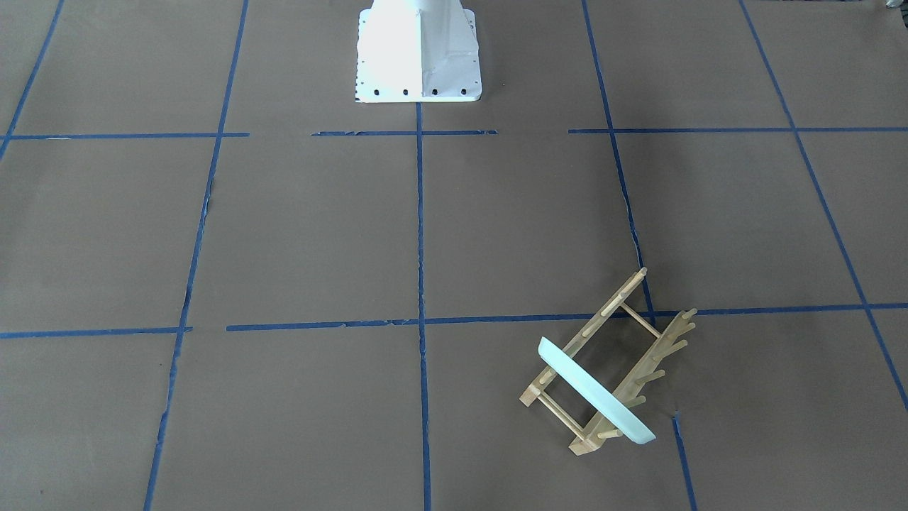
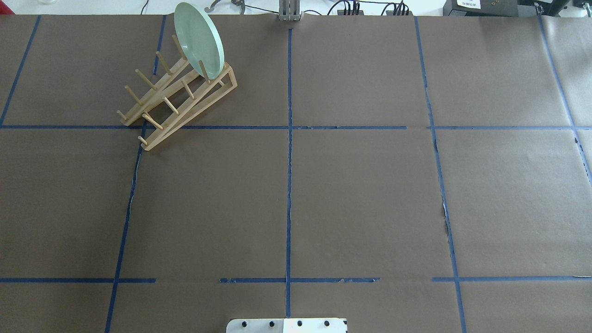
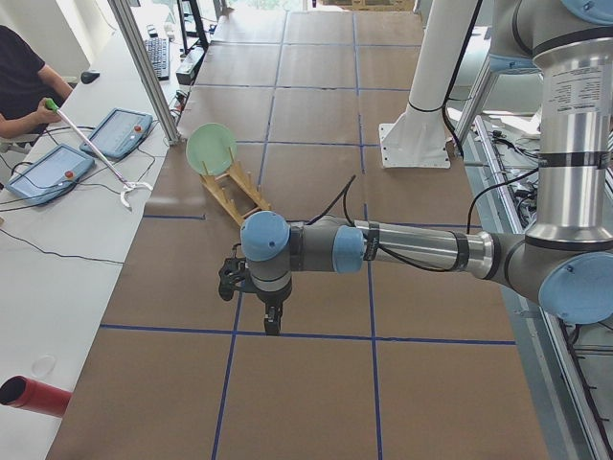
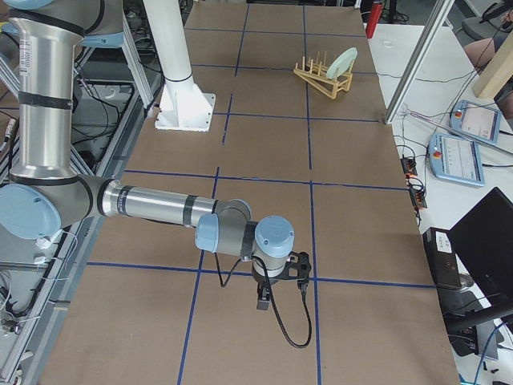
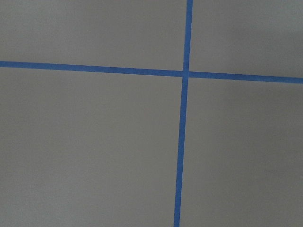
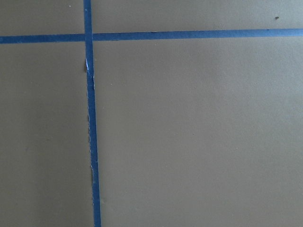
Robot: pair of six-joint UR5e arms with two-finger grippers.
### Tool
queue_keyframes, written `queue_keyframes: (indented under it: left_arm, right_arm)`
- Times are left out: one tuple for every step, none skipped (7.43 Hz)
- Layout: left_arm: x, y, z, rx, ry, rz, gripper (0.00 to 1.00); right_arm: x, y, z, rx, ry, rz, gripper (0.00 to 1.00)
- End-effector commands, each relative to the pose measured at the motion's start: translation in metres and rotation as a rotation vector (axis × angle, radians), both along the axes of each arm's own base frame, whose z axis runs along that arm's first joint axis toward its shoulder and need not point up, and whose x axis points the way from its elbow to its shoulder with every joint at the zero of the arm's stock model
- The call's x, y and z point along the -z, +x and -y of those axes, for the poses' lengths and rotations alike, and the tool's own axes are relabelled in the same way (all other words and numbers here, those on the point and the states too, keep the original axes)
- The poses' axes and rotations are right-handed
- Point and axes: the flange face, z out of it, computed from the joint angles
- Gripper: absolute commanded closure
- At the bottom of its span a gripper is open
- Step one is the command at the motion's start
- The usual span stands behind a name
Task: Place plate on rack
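Front-facing view: white pedestal base (image 1: 418,57) on brown paper (image 1: 298,227) gridded with blue tape (image 1: 420,234). The rack (image 1: 608,309) has its long axis diagonal to the grid. The plate (image 1: 592,390) stands on edge across both rails at the rack's operator-side end, tilted.

Overhead view: one broad face of the plate (image 2: 199,39) is turned sideways to my base.

Left side view: my left gripper (image 3: 273,324) points down over a tape line, with the rack well beyond it. I cannot tell the jaw width. At the table's edge are an operator (image 3: 19,81), a grabber stick (image 3: 91,149), tablets (image 3: 120,132) and a red cylinder (image 3: 36,396).

Right side view: my right gripper (image 4: 263,303) points down near a tape line, far from the rack at the far end. Again I cannot tell the jaw width.

Wrist views: each shows paper and one tape crossing.
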Motion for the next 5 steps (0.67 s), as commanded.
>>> queue_keyframes:
  left_arm:
    - [-0.014,0.001,-0.005,-0.032,-0.036,-0.005,0.00]
    - [-0.022,0.002,-0.006,-0.031,-0.052,-0.007,0.00]
    - [-0.025,0.002,-0.005,-0.031,-0.046,-0.008,0.00]
    - [-0.024,0.002,-0.004,-0.028,-0.037,-0.011,0.00]
    - [-0.014,0.001,0.001,-0.027,-0.019,-0.004,0.00]
  right_arm:
    - [-0.001,0.000,0.000,0.000,-0.002,0.000,0.00]
    - [0.000,0.000,0.000,0.000,0.000,0.000,0.00]
    - [0.000,0.000,0.000,0.000,0.000,0.000,0.00]
    - [0.001,0.000,0.001,0.000,0.001,0.000,0.00]
    - [0.000,0.000,0.000,0.000,0.000,0.000,0.00]
